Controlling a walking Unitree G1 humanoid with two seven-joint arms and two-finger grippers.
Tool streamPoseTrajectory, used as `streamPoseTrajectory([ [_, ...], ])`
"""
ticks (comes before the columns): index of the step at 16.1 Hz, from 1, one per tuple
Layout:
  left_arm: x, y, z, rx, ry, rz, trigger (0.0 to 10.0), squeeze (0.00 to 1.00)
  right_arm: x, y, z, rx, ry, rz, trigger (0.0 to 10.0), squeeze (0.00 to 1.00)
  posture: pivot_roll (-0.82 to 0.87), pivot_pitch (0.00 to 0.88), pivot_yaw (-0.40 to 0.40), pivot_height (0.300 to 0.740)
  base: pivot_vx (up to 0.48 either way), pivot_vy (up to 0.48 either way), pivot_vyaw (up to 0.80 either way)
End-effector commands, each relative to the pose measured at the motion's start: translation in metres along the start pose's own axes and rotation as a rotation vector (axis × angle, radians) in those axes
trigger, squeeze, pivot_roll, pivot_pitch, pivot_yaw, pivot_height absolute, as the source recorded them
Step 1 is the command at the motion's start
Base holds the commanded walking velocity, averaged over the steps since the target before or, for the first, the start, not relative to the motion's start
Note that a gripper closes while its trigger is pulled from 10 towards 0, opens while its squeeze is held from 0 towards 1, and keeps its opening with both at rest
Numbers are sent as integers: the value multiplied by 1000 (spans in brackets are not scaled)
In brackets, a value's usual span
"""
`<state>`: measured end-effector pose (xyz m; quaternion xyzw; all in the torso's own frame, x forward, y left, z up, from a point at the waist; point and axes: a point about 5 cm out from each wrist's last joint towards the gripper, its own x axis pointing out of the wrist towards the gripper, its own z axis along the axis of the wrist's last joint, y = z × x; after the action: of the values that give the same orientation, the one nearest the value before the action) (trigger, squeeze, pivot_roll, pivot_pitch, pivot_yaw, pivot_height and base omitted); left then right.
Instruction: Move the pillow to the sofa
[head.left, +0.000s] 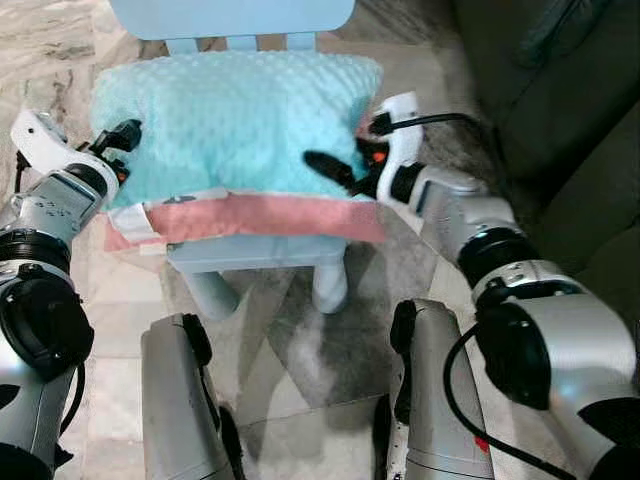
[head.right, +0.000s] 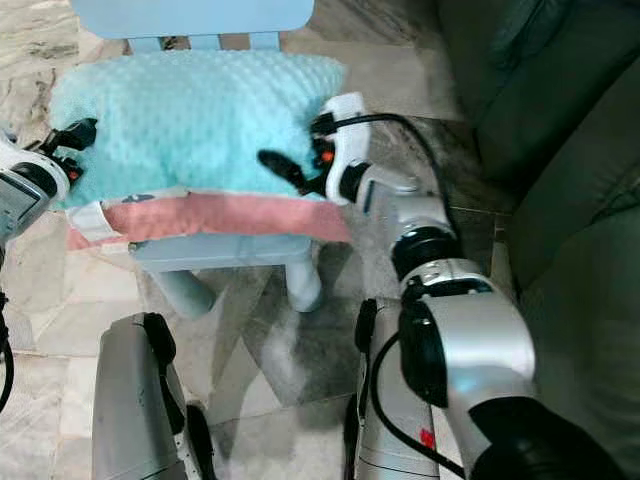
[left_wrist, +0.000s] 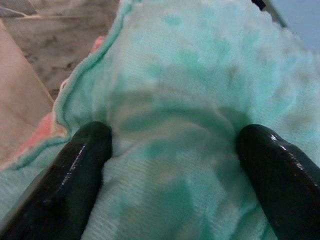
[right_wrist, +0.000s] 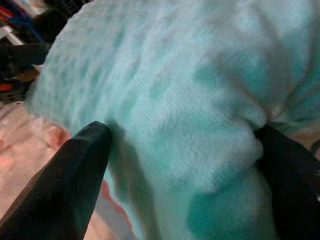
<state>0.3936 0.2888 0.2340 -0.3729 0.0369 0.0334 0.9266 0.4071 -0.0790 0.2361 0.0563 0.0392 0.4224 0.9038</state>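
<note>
The dark green sofa (head.left: 560, 120) stands to the robot's right. The mint pillow (head.left: 235, 125) lies flat on a light-blue chair (head.left: 250, 255), long axis running left to right. The left gripper (left_wrist: 172, 145) and right gripper (right_wrist: 180, 150) pinch its opposite ends, fingers spread around the plush.

home, marble floor (head.left: 60, 40), dark sofa (head.left: 560, 90)

Dimpled, fuzzy plush pillow (head.left: 235, 125); smooth painted chair (head.left: 230, 20); glossy veined stone floor (head.left: 300, 340).
</note>
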Motion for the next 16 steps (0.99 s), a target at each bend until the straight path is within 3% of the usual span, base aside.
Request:
streamPoseTrajectory([
  [1, -2, 8, -6, 9, 43, 9, 10000, 0, 5, 7, -12, 20, 41, 43, 10000, 0, 37, 325, -10, 403, 0, 0, 0],
  [2, -3, 10, -6, 17, 40, 13, 10000, 0, 6, 8, -14, 9, 45, 28, 10000, 0, 37, 325, -9, 403, 0, 0, 0],
  [3, -3, 9, -4, -18, 20, -19, 6980, 0, 8, 10, -14, 17, 35, 30, 5725, 0, 36, 327, -10, 403, 0, 0, 0],
  [4, -3, 5, -5, -47, 26, -67, 0, 0, 9, 11, -13, 25, 24, 20, 0, 0, 34, 332, -10, 403, 0, 0, 0],
  [12, -3, 8, -9, -34, 32, -68, 0, 0, 7, 8, -14, 0, 7, 1, 0, 0, 30, 334, -13, 403, 0, 0, 0],
  [16, -7, 18, -9, -1, 35, -45, 0, 0, 8, 10, -14, -7, -5, 2, 0, 0, 28, 333, -14, 403, 0, 0, 0],
])
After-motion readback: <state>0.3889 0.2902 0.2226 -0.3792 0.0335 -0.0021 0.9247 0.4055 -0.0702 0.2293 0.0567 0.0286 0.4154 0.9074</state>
